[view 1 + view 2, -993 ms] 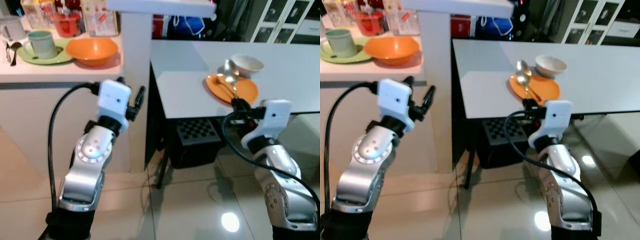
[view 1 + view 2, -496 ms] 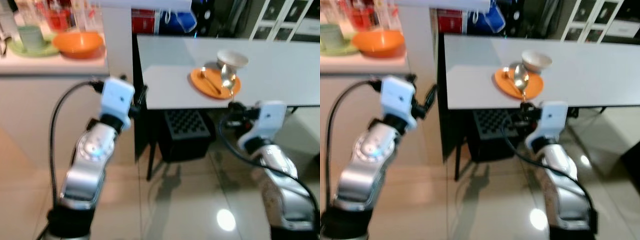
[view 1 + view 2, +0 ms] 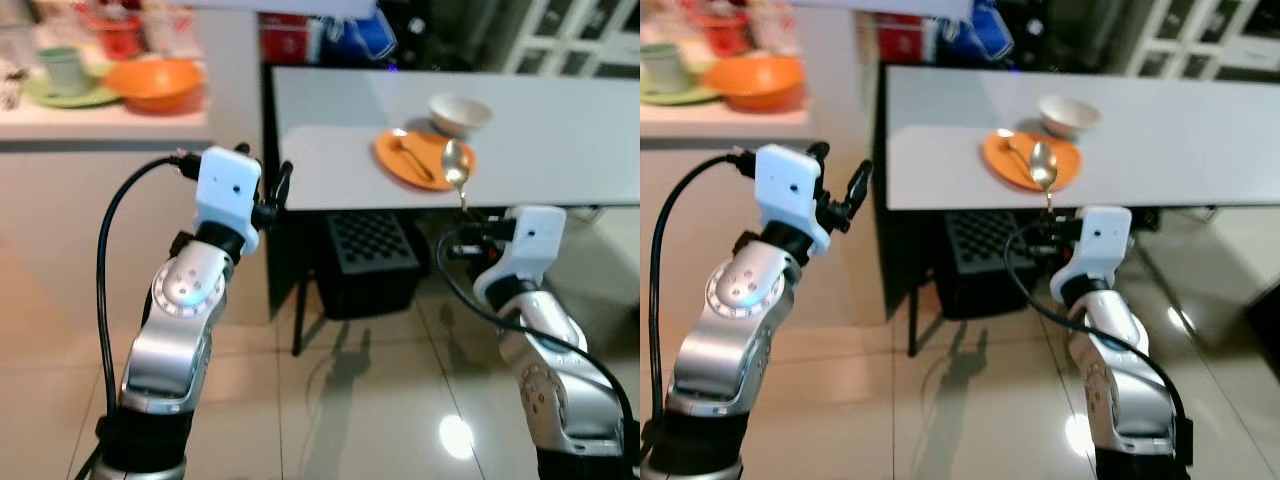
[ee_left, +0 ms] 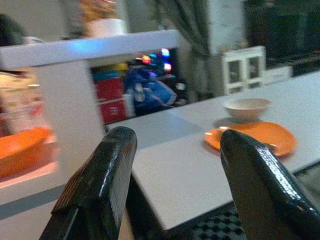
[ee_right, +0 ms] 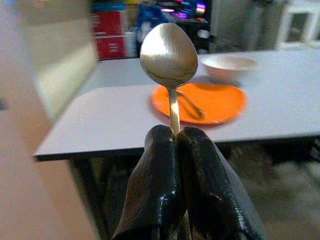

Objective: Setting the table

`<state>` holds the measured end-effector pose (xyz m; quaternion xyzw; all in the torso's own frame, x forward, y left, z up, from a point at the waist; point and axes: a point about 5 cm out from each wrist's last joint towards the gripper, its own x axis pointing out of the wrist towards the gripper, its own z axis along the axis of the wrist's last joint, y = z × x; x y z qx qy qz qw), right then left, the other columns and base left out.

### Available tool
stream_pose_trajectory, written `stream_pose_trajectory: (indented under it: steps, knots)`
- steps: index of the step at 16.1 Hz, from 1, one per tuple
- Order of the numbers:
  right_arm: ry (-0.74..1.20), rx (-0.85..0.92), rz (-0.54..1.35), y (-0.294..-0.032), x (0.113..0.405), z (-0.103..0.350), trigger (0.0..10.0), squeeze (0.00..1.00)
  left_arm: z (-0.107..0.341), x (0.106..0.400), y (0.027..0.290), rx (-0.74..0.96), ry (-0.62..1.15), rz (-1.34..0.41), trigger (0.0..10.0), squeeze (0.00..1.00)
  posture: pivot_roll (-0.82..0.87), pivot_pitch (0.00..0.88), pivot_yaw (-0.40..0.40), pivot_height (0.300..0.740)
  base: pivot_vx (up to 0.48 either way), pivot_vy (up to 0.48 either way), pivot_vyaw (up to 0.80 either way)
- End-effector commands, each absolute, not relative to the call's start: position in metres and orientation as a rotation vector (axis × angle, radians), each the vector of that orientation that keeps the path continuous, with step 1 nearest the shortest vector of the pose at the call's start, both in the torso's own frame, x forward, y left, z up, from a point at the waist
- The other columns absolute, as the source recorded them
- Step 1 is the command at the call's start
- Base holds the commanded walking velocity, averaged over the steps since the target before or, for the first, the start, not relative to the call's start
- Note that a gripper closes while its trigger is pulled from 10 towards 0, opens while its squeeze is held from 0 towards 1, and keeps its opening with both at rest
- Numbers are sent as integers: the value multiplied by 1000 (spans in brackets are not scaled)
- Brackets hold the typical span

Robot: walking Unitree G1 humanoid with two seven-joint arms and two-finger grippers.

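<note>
My right gripper (image 5: 174, 145) has its two black fingers pinched tight on the handle of a spoon (image 5: 169, 52), whose bowl stands upright just above the fingertips. To set it down well, I judge I should keep the pinch firm, carry the spoon forward over the table's near edge, tilt it flat and only then let go, so it neither drops nor knocks anything. Beyond the spoon, ahead of my gripper and a little lower, the white table (image 3: 330, 165) bears an orange plate (image 3: 430, 165) with another utensil (image 3: 404, 153) already lying on it. Just past the plate sits a small white bowl (image 3: 459, 110). My left gripper (image 3: 263, 190) hovers nearby, fingers spread wide, holding nothing.
</note>
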<state>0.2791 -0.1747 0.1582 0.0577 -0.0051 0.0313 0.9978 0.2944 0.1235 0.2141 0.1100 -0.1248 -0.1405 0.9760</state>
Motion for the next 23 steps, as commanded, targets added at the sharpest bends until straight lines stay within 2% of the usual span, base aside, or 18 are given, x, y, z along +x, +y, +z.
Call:
stream_pose_trajectory:
  steps: [1,19,23]
  knots:
    - [-28,130,20,-183,279,162,10000,0,217,293,117,222,-267,-319,10000,0,48,0,-73,740,319,0,-800]
    - [-22,130,-15,-191,275,160,10000,0,216,294,114,205,-261,-358,10000,0,28,0,-66,740,396,0,-798]
    - [-21,108,21,-192,276,160,10000,0,221,292,109,232,-298,-344,10000,0,39,0,-116,740,413,0,-148]
